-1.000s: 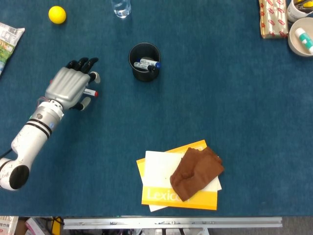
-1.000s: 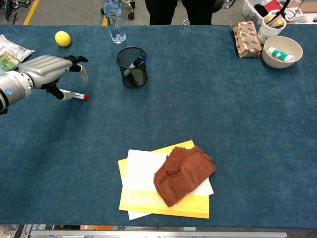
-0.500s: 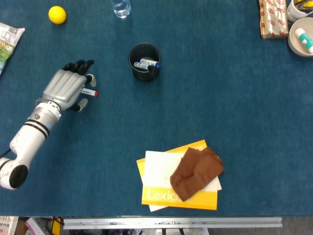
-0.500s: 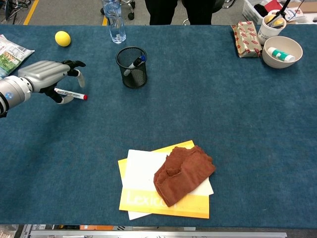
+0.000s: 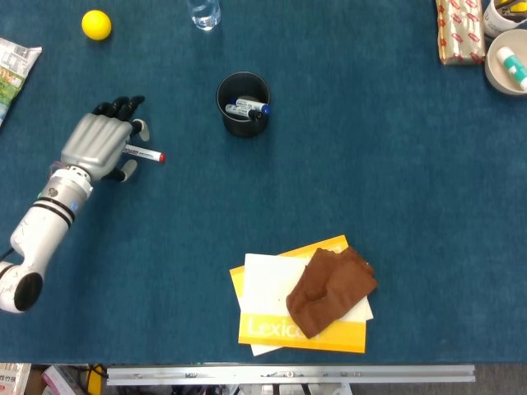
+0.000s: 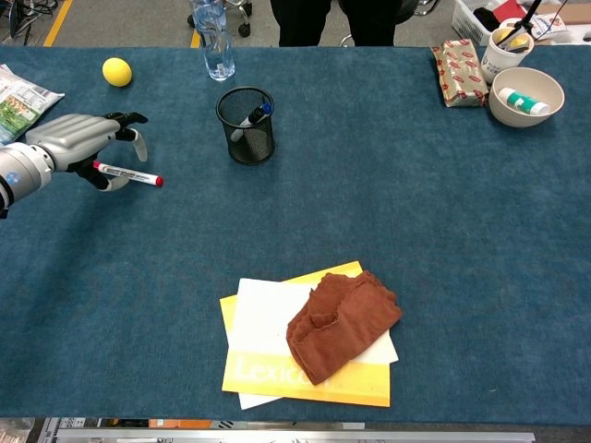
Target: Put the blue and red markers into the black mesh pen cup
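Note:
The red marker [image 5: 145,153] [image 6: 129,174] lies flat on the blue table, its red cap pointing right. My left hand [image 5: 93,141] [image 6: 72,140] hovers over the marker's left end with its fingers spread and arched, holding nothing. The black mesh pen cup [image 5: 242,129] [image 6: 246,140] stands to the right of the hand, well apart from it. A blue-capped marker [image 5: 248,107] [image 6: 251,119] leans inside the cup. My right hand appears in neither view.
A yellow ball [image 5: 96,25] and a snack bag [image 5: 12,70] lie at the far left, a water bottle [image 6: 211,37] behind the cup. A brown cloth [image 5: 331,290] rests on yellow and white papers [image 5: 268,317] near the front. Bowls [image 6: 525,95] and a wrapped box [image 6: 458,61] sit far right.
My left hand has slid to the left along the red marker, uncovering most of its length. The marker itself has stayed in place on the table.

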